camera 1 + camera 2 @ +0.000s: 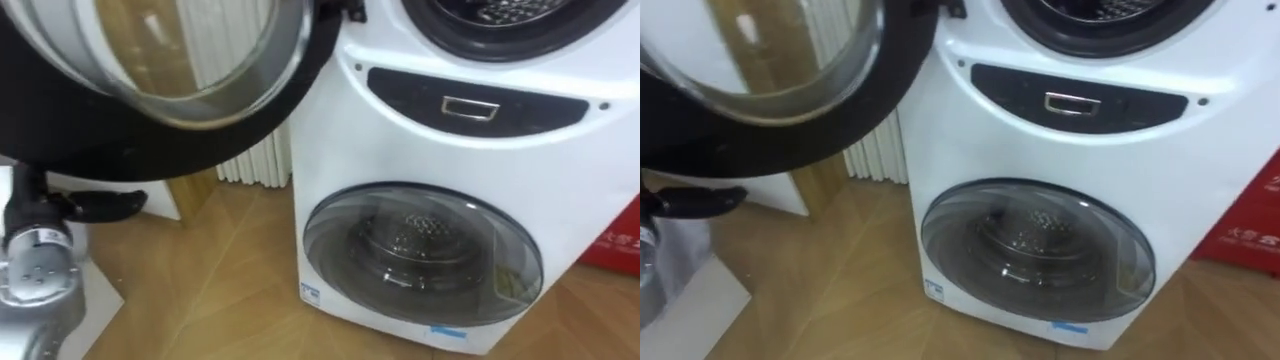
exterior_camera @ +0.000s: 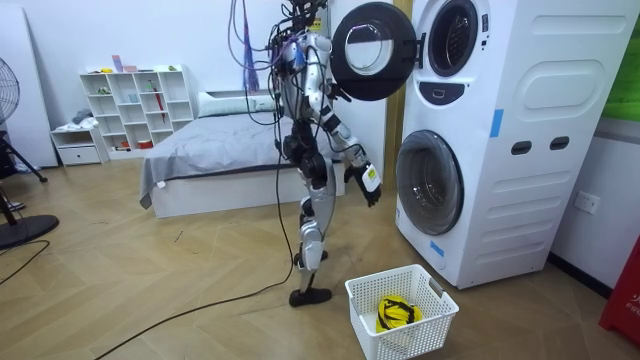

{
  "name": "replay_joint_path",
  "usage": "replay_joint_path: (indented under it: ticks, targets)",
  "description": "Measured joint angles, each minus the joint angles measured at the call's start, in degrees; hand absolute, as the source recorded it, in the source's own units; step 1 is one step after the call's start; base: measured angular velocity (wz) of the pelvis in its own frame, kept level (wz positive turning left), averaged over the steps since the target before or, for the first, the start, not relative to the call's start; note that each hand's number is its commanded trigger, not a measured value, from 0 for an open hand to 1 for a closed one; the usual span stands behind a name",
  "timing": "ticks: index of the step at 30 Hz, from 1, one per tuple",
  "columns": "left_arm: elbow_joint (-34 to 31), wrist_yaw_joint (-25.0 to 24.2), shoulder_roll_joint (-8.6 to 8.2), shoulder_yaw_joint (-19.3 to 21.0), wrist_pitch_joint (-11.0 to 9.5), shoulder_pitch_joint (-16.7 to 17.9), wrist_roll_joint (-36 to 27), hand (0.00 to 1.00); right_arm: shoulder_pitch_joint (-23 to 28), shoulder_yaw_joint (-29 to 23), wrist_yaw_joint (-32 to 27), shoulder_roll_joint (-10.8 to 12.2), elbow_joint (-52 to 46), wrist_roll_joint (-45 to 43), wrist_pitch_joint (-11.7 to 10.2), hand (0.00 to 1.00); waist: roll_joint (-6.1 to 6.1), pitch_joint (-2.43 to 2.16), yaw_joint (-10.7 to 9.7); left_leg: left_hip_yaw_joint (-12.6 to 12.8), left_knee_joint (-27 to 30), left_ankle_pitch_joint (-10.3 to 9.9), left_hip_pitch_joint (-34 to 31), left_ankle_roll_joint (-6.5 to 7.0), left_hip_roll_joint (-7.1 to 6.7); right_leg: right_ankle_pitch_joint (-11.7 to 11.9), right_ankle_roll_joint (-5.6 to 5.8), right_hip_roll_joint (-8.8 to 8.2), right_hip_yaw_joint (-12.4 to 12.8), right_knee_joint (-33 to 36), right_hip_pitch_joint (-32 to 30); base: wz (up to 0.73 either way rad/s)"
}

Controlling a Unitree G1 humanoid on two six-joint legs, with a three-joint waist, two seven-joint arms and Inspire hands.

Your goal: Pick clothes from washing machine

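The main risk is a knock against the open upper door (image 1: pixel 200 150): its dark ring and glass hang on the left of the washing machine (image 1: pixel 400 150), right above the left hand (image 1: pixel 95 205), so lifting that arm straight up toward the upper drum opening (image 1: pixel 505 20) on the far right would probably strike the door's rim or push it swinging. The reach most likely has to go round the door's right edge first. A second risk is a garment catching on the opening's dark seal, or falling on the wooden floor (image 1: pixel 220 280) short of the white basket (image 2: pixel 362 315), which stands near the robot's feet, where a step could also nudge it. The left hand is raised at the near left, its dark fingers (image 1: pixel 125 205) going up behind the open door's lower edge and only its thumb stretched toward the right, holding nothing. No clothes can be made out in the upper drum, nor behind the shut lower door (image 1: pixel 425 255). A yellow-and-black item (image 2: pixel 398 312), possibly a garment, lies in the basket.
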Motion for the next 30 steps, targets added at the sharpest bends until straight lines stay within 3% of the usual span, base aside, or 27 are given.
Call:
replay_joint_path:
  ticks: [2, 3, 4, 5, 6, 7, 9, 10, 12, 13, 16, 17, 19, 20, 21, 23, 25, 26, 27, 28, 29, 30]
  targets:
    - [-7.1, 0.0, -4.4, 0.2, 0.0, 4.4, 1.7, 0.0, -0.6, 2.6, -0.9, 0.0, 0.0, 0.0, 0.7, 0.0, -0.3, -0.1, -0.5, 0.0, -0.3, 0.6, -0.4, 0.85, -0.85, 0.6, 0.85, -0.73, 0.1, 0.0, -0.2, 0.16]
    - [-11.3, 0.1, -7.83, 0.2, 0.0, 6.9, 2.3, 0.0, -1.1, 3.7, -1.2, 0.0, 0.3, 0.3, 1.1, 0.0, -0.33, -0.1, -1.3, 0.2, -0.2, 0.9, -0.6, 1.31, -1.17, 0.8, 0.83, -1.07, 0.3, 0.1, -0.3, 0.23]
    - [-13.2, 0.1, -9.61, 0.1, 0.0, 8.2, 3.0, 0.0, -1.5, 4.3, -1.4, 0.0, 0.7, 0.7, 1.3, 0.0, -0.33, -0.11, -1.6, 0.2, -0.3, 1.0, -0.7, 1.53, -1.22, 1.0, 0.85, -1.14, 0.3, 0.3, -0.5, 0.18]
    - [-17.0, 0.1, -13.15, -0.4, 0.0, 10.9, 5.0, 0.0, -2.5, 5.9, -1.5, 0.1, 1.1, 1.6, 1.5, 0.0, -0.46, -0.16, -2.3, 0.2, -0.6, 1.3, -0.7, 1.89, -1.23, 1.5, 0.93, -1.25, 0.1, 0.9, -0.9, 0.09]
    - [-19.8, 0.1, -15.53, -1.0, -0.4, 13.7, 6.7, 0.0, -3.7, 7.1, -1.4, 0.3, 1.8, 2.5, 1.7, 0.0, -0.66, -0.29, -3.6, 0.3, -1.3, 1.6, -0.6, 2.19, -1.33, 1.9, 0.77, -1.41, 0.1, 1.0, -1.0, 0.03]
    - [-20.7, 0.0, -16.47, -1.4, -1.1, 15.1, 7.4, 0.0, -4.3, 7.3, -1.4, 0.6, 1.9, 2.8, 1.7, 0.0, -0.85, -0.33, -4.1, 0.4, -1.7, 1.8, -0.4, 2.36, -1.48, 1.9, 0.75, -1.63, 0.1, 1.0, -1.0, 0.0]
    - [-20.7, -2.0, -18.01, -3.6, -4.8, 18.0, 7.8, 0.0, -4.8, 7.8, -1.8, 0.7, 1.9, 3.9, 1.7, 0.0, -1.32, -0.4, -4.3, 1.0, -3.1, 2.9, 0.6, 2.66, -2.18, 2.1, 1.04, -2.17, -0.1, 0.9, -1.0, -0.09]
    - [-20.7, -3.0, -18.14, -3.9, -5.3, 18.6, 7.8, 0.0, -4.9, 8.2, -2.0, 0.8, 1.9, 3.9, 1.7, 0.0, -1.48, -0.43, -4.3, 1.2, -3.3, 3.2, 0.8, 2.73, -2.26, 2.1, 1.1, -2.18, -0.3, 0.9, -1.1, -0.11]
    - [-20.5, -6.6, -18.56, -5.4, -8.5, 20.9, 7.7, 0.0, -4.8, 8.8, -2.4, 1.6, 2.1, 4.0, 1.6, 0.0, -2.8, -0.88, -4.5, 3.0, -4.0, 3.9, 1.1, 3.17, -2.74, 0.1, 2.62, -2.91, -0.8, 0.7, -1.8, -0.07]
    - [-20.5, -7.5, -18.88, -6.0, -9.0, 21.4, 7.7, 0.0, -4.7, 8.8, -2.6, 1.7, 2.3, 4.0, 1.5, 0.0, -2.82, -0.89, -4.6, 3.5, -4.2, 4.2, 1.2, 3.1, -2.63, -0.1, 2.89, -2.99, -0.8, 0.7, -1.7, 0.04]
    - [-20.2, -13.3, -18.53, -9.8, -13.8, 25.3, 7.6, 0.0, -4.7, 8.8, -2.7, 2.4, 2.9, 4.0, 1.5, 0.0, -3.71, -0.81, -5.0, 5.9, -6.5, 5.7, 2.7, 1.73, -2.47, -0.1, 2.93, -4.91, -2.0, 0.8, -1.9, -0.08]
    - [-20.0, -15.8, -18.15, -11.5, -15.7, 26.7, 7.6, 0.0, -4.7, 8.8, -2.7, 2.4, 3.1, 4.4, 1.1, 0.0, -4.29, -0.48, -5.5, 6.5, -5.4, 5.6, 2.6, 1.53, -2.38, -0.1, 2.91, -6.0, -3.9, 1.0, -1.8, -0.48]
    - [-17.6, -19.1, -17.49, -14.0, -18.7, 27.4, 7.7, 0.0, -5.0, 8.7, -2.7, 2.2, 3.1, 5.1, 1.0, 0.0, -2.81, -0.5, -4.5, 5.8, 6.7, -2.6, 1.6, -0.01, 0.12, -0.1, 2.73, -7.17, -7.3, 4.0, -2.0, -0.96]
    - [-15.5, -21.7, -16.46, -15.3, -20.2, 26.9, 7.7, 0.0, -5.3, 8.8, -2.8, 2.7, 3.1, 5.7, 0.6, 0.0, -0.72, -0.56, -5.1, 4.1, 10.8, -7.3, 0.6, 1.5, 0.85, -1.1, 2.35, -6.5, -7.5, 8.5, -3.1, -0.93]
    - [-14.7, -22.8, -15.46, -15.8, -20.6, 26.9, 7.7, 0.0, -5.2, 8.9, -2.7, 3.4, 3.2, 5.8, 0.5, 0.0, -0.98, -0.8, -5.9, 3.5, 10.7, -7.6, 1.2, 1.92, 0.54, -1.6, 1.63, -6.19, -6.7, 9.7, -3.5, -0.7]
    - [-12.1, -25.4, -14.05, -17.7, -22.9, 26.9, 7.7, 0.0, -4.9, 10.5, -1.6, 3.8, 3.2, 5.7, -0.4, 0.0, -3.53, -0.91, -9.0, 2.7, 3.3, -6.5, 4.4, 0.45, -0.29, -2.2, 1.71, -4.5, -6.1, 9.4, -4.7, -0.26]
    - [-10.4, -27.9, -14.02, -19.2, -25.0, 26.8, 8.6, 0.0, -4.1, 10.6, -1.1, 3.6, 3.2, 5.7, -1.2, 0.0, -4.27, -1.32, -9.9, 2.7, -3.6, -4.0, 6.7, -0.4, -0.29, -1.0, 0.6, -2.31, -6.0, 5.7, -4.9, -0.06]
    - [-9.2, -29.8, -13.98, -20.2, -26.4, 26.6, 9.8, 0.0, -4.0, 10.7, -0.8, 3.4, 3.2, 5.7, -1.7, 0.0, -4.45, -1.43, -10.2, 3.0, -5.9, -1.1, 7.2, 0.13, -0.34, 0.0, -0.07, -1.35, -6.0, 3.3, -4.5, -0.2]
    - [-7.6, -31.5, -13.61, -21.4, -27.4, 26.6, 10.6, 0.0, -4.0, 11.1, -0.7, 3.4, 3.2, 5.7, -2.2, 0.0, -5.09, -1.49, -10.2, 3.4, -6.8, 1.5, 7.7, 2.05, -1.25, 1.0, -0.1, -1.06, -5.8, 1.9, -3.8, -0.29]
    - [-6.8, -32.3, -13.42, -21.8, -27.7, 26.6, 10.6, 0.0, -4.0, 11.3, -0.6, 3.5, 3.2, 5.8, -2.5, 0.0, -5.6, -1.47, -10.1, 3.5, -6.6, 1.9, 7.8, 2.77, -2.02, 2.1, 0.03, -1.04, -5.3, 1.6, -3.3, -0.24]
    - [-4.5, -33.7, -13.55, -22.8, -27.7, 26.6, 10.7, 0.0, -3.8, 11.5, -0.4, 3.5, 3.3, 5.9, -2.6, 0.0, -5.22, -1.45, -10.4, 3.2, -6.2, 1.5, 8.0, 3.01, -2.21, 3.1, 0.14, -0.81, -4.0, 1.9, -3.4, -0.06]
    - [-3.8, -34.4, -13.52, -23.7, -27.7, 26.7, 11.0, 0.0, -3.8, 11.5, -0.3, 3.5, 3.4, 6.0, -2.6, 0.0, -4.93, -1.46, -10.6, 3.2, -6.2, 1.4, 8.0, 2.8, -2.15, 2.6, -0.06, -0.75, -4.1, 1.9, -3.4, 0.03]
